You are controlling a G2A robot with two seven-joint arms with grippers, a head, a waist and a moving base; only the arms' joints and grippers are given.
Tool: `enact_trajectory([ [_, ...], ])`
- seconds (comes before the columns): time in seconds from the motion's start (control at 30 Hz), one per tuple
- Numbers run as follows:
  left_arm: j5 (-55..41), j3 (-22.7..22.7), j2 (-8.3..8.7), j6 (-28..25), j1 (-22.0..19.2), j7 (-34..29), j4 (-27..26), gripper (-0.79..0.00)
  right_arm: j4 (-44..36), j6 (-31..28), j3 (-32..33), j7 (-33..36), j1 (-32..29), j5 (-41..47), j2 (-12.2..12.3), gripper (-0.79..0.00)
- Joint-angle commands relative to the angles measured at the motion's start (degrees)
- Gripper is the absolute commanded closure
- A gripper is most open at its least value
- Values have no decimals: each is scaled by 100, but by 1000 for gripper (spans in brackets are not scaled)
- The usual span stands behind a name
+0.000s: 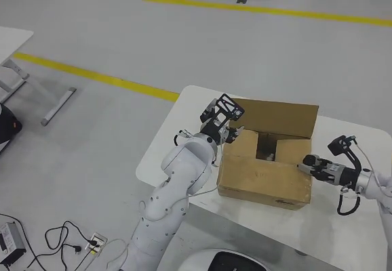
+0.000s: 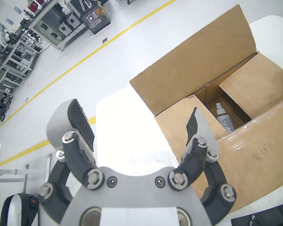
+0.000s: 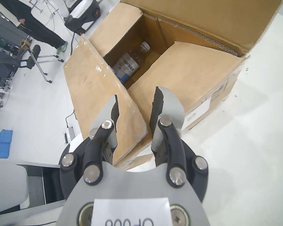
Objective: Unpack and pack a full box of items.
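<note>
Just ahead of the left jaws, spread wide and empty, sits the box (image 2: 202, 66) with a bottle (image 2: 223, 117) inside; right jaws part-open over its flap (image 3: 96, 83) corner.

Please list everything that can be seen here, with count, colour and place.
brown cardboard box: one, brown, on the table, top partly open
rounded white table: one, white, under the box
white-nozzled spray bottle: one, pale, inside the box
clear white-capped bottle: one, blue label, inside the box
yellow floor lines: two, beyond the table
left gripper: grey-black, open, at one box end
right gripper: grey-black, open, at the opposite end
</note>
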Motion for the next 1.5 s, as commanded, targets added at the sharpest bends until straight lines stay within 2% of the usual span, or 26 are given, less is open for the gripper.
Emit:
enact_trajectory([
  [0.0,0,0,0,0,0,0,0,-785,-91,-40,-35,-6,-61,83,37,-265],
  [0.1,0,0,0,0,0,0,0,-785,-255,-108,-69,-73,-193,353,111,-209],
  [0.17,0,0,0,0,0,0,0,-785,-407,-122,-130,-87,-282,510,176,-203],
  [0.2,0,0,0,0,0,0,0,-785,-487,-128,-154,-94,-321,564,214,-151],
  [0.27,0,0,0,0,0,0,0,-785,-598,-135,-167,-100,-397,721,292,-163],
  [0.4,0,0,0,0,0,0,0,-785,-875,-134,-225,-99,-523,825,456,-120],
  [0.5,0,0,0,0,0,0,0,-785,-1153,-288,-289,-253,-670,862,578,-132],
  [0.6,0,0,0,0,0,0,0,-785,-1458,-544,-317,-509,-849,871,714,-206],
  [0.67,0,0,0,0,0,0,0,-785,-1650,-657,-337,-622,-970,855,813,-357],
  [0.77,0,0,0,0,0,0,0,-785,-1860,-780,-330,-745,-1126,876,946,-422],
  [0.83,0,0,0,0,0,0,0,-785,-2064,-791,-351,-756,-1236,940,1025,-526],
  [0.97,51,-13,18,17,77,127,13,-785,-2486,-791,-435,-756,-1446,1163,1186,-566],
  [1.03,37,-11,25,12,82,118,12,-785,-2674,-791,-509,-756,-1545,1259,1279,-536],
  [1.1,-34,-3,26,17,81,72,-3,-785,-2921,-791,-666,-756,-1645,1359,1381,-570],
  [1.23,-28,31,36,29,91,18,-46,-785,-3167,-791,-922,-756,-1752,1580,1619,-523],
  [1.27,-14,39,39,31,93,13,-56,-785,-3212,-791,-1003,-756,-1762,1612,1678,-462],
  [1.3,15,45,43,38,94,11,-63,-785,-3227,-791,-1075,-756,-1763,1646,1737,-465],
  [1.37,25,48,45,51,96,10,-66,-785,-3224,-791,-1214,-756,-1745,1727,1845,-523],
  [1.47,25,48,45,51,96,10,-66,-785,-3245,-791,-1481,-756,-1685,1806,1993,-517],
])
